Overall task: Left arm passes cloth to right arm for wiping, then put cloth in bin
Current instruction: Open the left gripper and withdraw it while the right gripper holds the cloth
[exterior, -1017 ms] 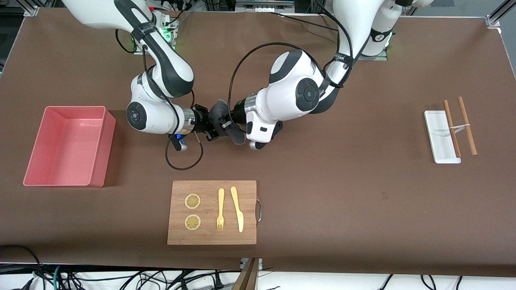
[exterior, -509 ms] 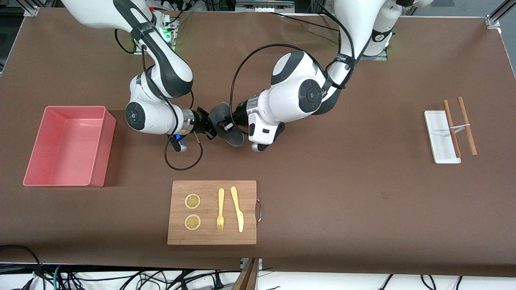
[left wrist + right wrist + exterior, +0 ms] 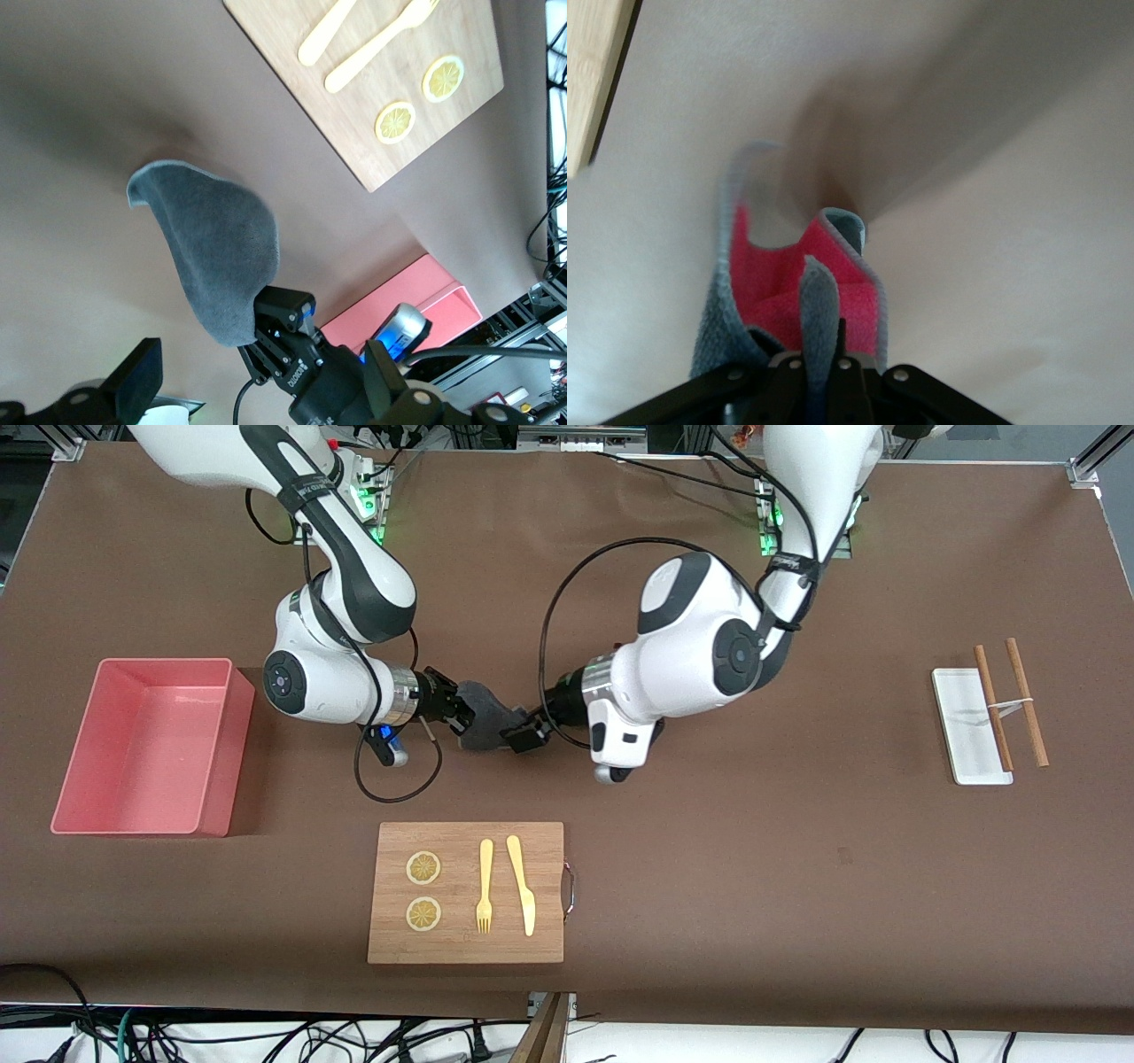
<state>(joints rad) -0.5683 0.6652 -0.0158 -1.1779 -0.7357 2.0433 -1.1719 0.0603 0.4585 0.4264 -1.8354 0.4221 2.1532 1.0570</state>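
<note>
The right gripper (image 3: 459,710) is clamped on the cloth (image 3: 483,716), which hangs in the air over bare table between the two arms, while the left gripper (image 3: 524,737), fingers apart, sits just beside it. To finish the handover well, the left arm should draw straight back, clear of the hanging fabric. Bare table lies underneath for wiping, between the board (image 3: 466,892) and the robot

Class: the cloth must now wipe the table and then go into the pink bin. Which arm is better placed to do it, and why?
The right. Its tool is shut on the cloth, and the bin lies toward its end of the table. The left tool hangs open beside the cloth, holding nothing.
</note>
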